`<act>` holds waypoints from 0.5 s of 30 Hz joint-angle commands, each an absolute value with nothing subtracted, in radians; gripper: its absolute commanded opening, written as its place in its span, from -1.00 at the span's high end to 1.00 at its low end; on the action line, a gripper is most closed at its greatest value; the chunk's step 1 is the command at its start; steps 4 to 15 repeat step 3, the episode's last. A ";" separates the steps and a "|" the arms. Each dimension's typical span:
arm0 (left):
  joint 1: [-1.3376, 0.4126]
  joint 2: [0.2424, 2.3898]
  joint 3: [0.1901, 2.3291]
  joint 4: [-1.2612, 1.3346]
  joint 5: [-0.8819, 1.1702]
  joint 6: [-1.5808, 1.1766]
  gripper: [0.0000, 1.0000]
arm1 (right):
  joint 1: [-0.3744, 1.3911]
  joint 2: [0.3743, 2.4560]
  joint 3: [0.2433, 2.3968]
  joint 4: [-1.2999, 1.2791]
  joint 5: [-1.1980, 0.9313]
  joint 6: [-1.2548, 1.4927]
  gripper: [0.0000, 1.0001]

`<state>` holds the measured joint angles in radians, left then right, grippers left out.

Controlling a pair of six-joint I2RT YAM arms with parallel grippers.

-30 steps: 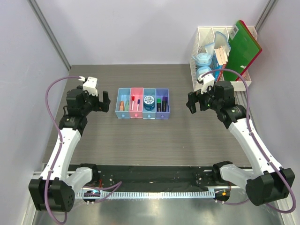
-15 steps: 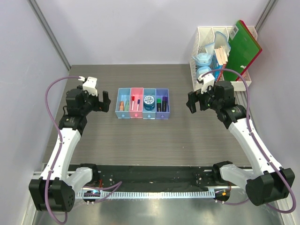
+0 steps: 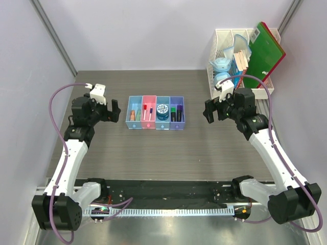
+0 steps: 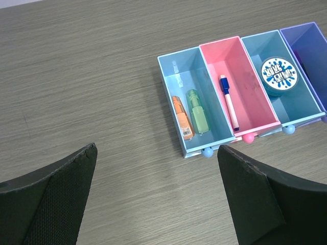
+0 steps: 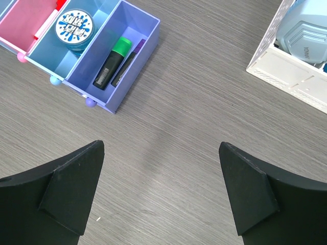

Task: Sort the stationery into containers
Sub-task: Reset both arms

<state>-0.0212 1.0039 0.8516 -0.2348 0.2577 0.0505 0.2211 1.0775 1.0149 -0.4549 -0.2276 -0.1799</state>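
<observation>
I judge sorting done: all stationery point(image 3: 163, 109) I can make out sits inside the containers point(image 4: 250, 87). Left hand point(image 4: 158, 199) and right hand point(image 5: 161, 194) stand apart, empty.

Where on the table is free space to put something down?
Free: the wide table strip between the bins and the arm bases, and the strip behind the bins to the back wall. Crowded: the white rack corner; every bin holds something.
</observation>
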 commanded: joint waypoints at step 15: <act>-0.011 0.997 0.850 -0.183 0.279 0.029 -0.99 | 0.222 1.057 1.012 -0.399 -0.219 -0.167 -0.99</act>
